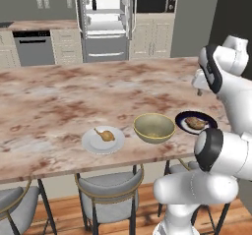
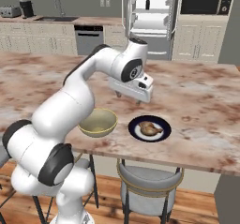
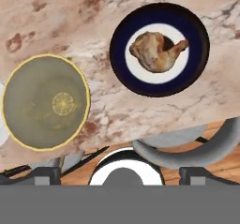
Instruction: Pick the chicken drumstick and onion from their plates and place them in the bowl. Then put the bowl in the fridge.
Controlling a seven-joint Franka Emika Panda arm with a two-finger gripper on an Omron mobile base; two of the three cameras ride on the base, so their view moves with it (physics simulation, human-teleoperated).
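The chicken drumstick [image 3: 158, 51] lies on a dark blue plate with a white centre [image 3: 123, 54], near the counter's front edge [image 1: 197, 123] [image 2: 149, 128]. Left of it stands the olive bowl [image 1: 154, 127] [image 2: 97, 122] [image 3: 45, 101], with nothing in it. Further left, a white plate [image 1: 93, 144] holds the onion [image 1: 105, 134], a small golden lump. My gripper [image 2: 129, 99] [image 1: 199, 91] hangs open well above the counter, over the dark plate and bowl, holding nothing; two dark fingertips show in the hand view. The fridge [image 1: 106, 17] [image 2: 152, 12] stands open at the back.
The marble island counter [image 1: 59, 106] stretches left and back. Grey chairs [image 1: 110, 190] [image 2: 150, 181] are tucked under its front edge. Against the back wall are a dishwasher [image 1: 33, 47] [image 2: 88, 38], a microwave [image 1: 155, 0] [image 2: 206, 2] and a sink [image 2: 56, 18].
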